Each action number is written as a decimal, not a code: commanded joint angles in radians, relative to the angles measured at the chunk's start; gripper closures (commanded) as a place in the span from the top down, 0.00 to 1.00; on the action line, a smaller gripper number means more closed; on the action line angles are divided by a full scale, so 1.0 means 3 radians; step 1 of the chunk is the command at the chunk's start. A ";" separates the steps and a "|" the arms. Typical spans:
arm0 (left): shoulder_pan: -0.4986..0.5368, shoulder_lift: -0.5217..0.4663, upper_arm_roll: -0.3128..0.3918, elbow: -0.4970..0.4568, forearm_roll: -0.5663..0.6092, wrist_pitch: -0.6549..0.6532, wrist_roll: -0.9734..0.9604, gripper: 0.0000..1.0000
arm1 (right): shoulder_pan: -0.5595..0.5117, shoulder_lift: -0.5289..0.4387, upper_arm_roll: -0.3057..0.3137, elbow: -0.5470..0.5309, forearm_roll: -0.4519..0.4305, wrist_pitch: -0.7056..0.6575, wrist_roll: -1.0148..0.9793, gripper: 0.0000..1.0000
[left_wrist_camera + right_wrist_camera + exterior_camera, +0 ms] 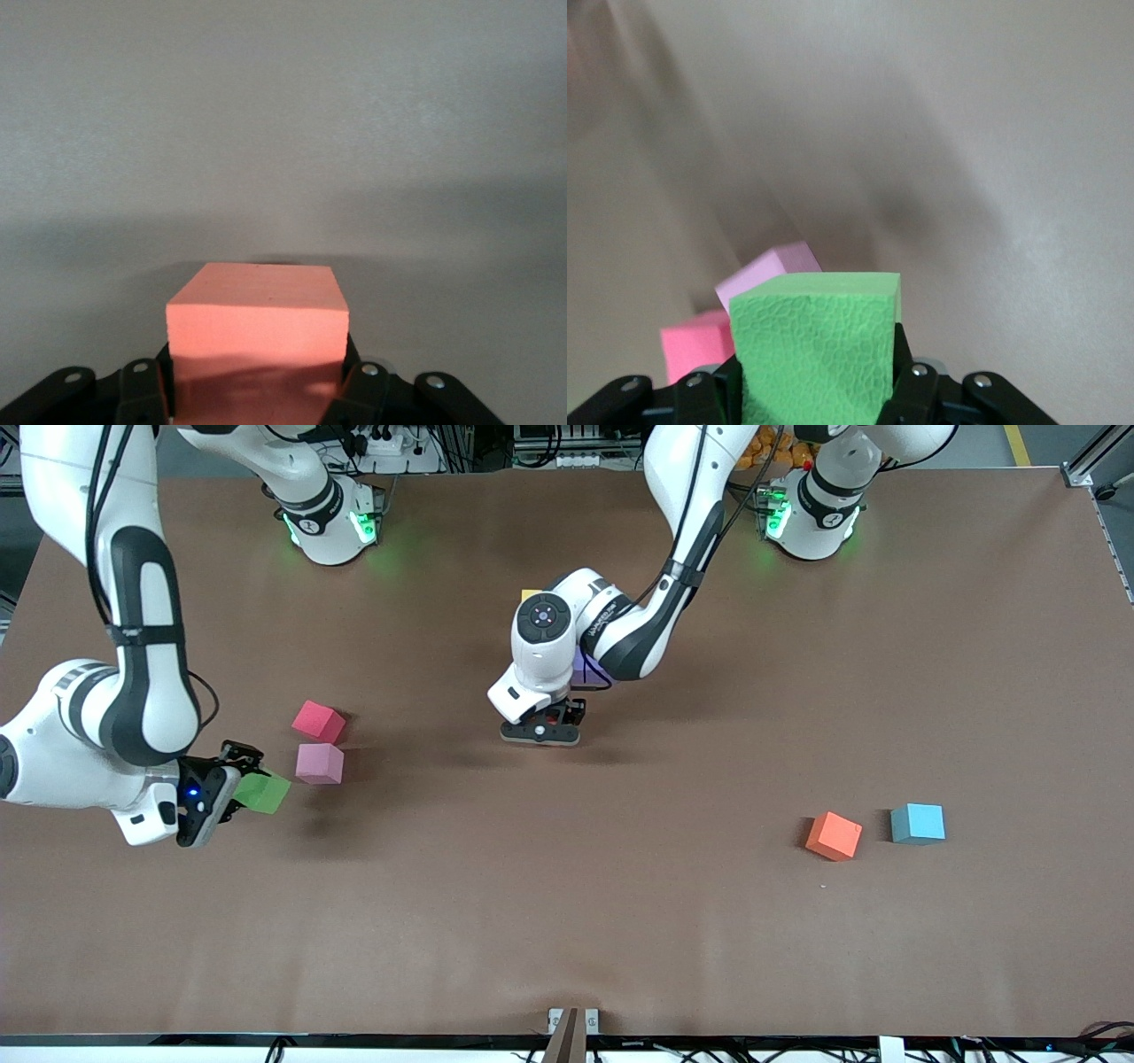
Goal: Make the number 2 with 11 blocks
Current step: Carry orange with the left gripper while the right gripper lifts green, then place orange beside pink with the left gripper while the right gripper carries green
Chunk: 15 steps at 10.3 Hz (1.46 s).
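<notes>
My left gripper (542, 731) is low over the middle of the table, shut on an orange block (257, 323) that shows only in the left wrist view (257, 390). My right gripper (241, 788) is shut on a green block (263, 792) and holds it well above the table beside a pink block (320, 763) and a red block (319, 721). The right wrist view shows the green block (819, 345) between the jaws (815, 390), with the pink block (771, 270) and the red block (695, 345) close by. The number 2 is hidden under the left arm, apart from a purple cube (586, 670) and a yellow sliver (529, 593).
A second orange block (834, 835) and a light blue block (918, 823) lie side by side toward the left arm's end, nearer the front camera. The brown table (567, 921) is bare nearer the front camera.
</notes>
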 commanded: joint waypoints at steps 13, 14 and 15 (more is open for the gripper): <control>-0.0162 0.0228 0.0059 0.0156 -0.0108 0.0044 -0.0001 0.53 | 0.0465 0.0052 0.0014 -0.0048 -0.0123 -0.0054 0.1377 0.17; -0.0157 0.0248 0.0054 0.0156 -0.0114 0.0059 -0.0006 0.53 | 0.0455 0.0062 0.0014 -0.0048 -0.0123 -0.0049 0.1362 0.17; -0.0157 0.0254 0.0054 0.0156 -0.0169 0.0064 -0.0006 0.53 | 0.0449 0.0067 0.0014 -0.0048 -0.0123 -0.0049 0.1362 0.17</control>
